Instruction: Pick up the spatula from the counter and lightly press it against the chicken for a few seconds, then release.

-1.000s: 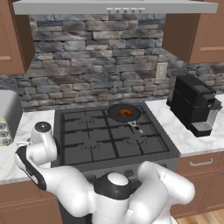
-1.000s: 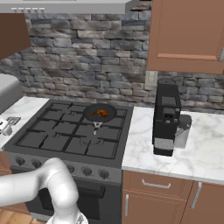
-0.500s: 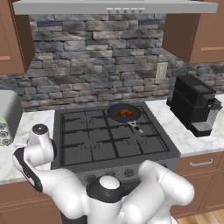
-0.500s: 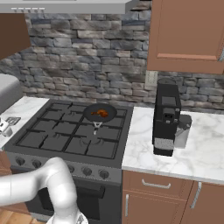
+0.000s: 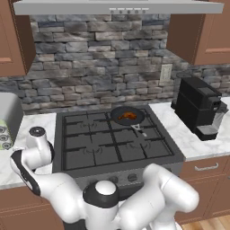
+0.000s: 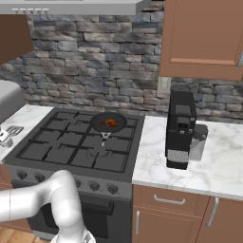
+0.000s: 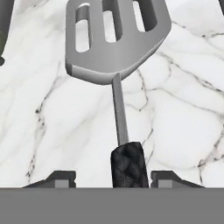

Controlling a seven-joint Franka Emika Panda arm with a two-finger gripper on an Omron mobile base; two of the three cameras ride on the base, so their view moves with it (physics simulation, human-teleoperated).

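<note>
Looking along the hand camera, you see the spatula (image 7: pixel 114 57) lying flat on the marble worktop (image 7: pixel 183 131), slotted blade farthest away. Its dark handle runs back between the claw (image 7: pixel 114 178) tips, which stand apart on either side. The chicken (image 5: pixel 128 116) sits in the pan (image 5: pixel 114 118) on the stove (image 5: pixel 90 152).

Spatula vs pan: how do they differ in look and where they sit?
The spatula is flat, grey and slotted, with a black grip; the pan is round and dark. The spatula lies on the marble counter; the pan sits on a back burner of the stove. The spatula carries nothing; the pan holds the chicken. Both have a thin, straight handle.
</note>
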